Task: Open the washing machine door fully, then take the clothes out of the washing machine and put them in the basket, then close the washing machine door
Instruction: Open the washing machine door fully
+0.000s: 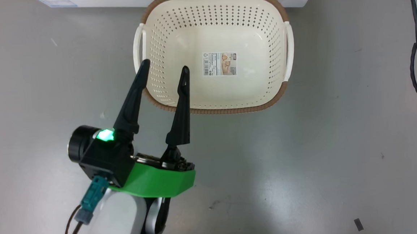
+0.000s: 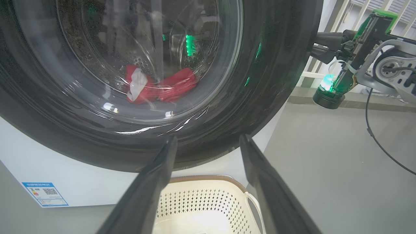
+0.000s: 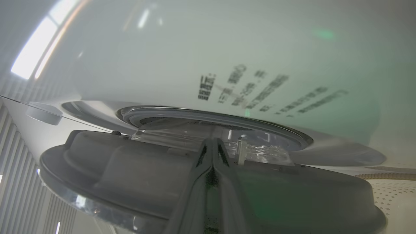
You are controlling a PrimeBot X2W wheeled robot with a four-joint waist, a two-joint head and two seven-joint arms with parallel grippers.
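The washing machine (image 2: 81, 182) stands in front of me. Its door (image 2: 266, 81) is slightly ajar, as the grey inner side of the door (image 3: 130, 175) in the right wrist view shows. Through the glass, red and white clothes (image 2: 156, 87) lie in the drum. My right gripper (image 2: 320, 45) is shut, with its fingers (image 3: 213, 152) tucked behind the door's free edge against the inner side. The cream basket (image 1: 267, 19) sits empty on the floor below the door. My left gripper (image 1: 165, 67) hangs open over the basket's near left rim, holding nothing.
Grey floor lies all around the basket. Black cables (image 1: 416, 46) hang along the right edge of the head view. A blue label (image 2: 45, 193) sits low on the machine's front. The basket's rim (image 3: 386, 176) shows beside the door in the right wrist view.
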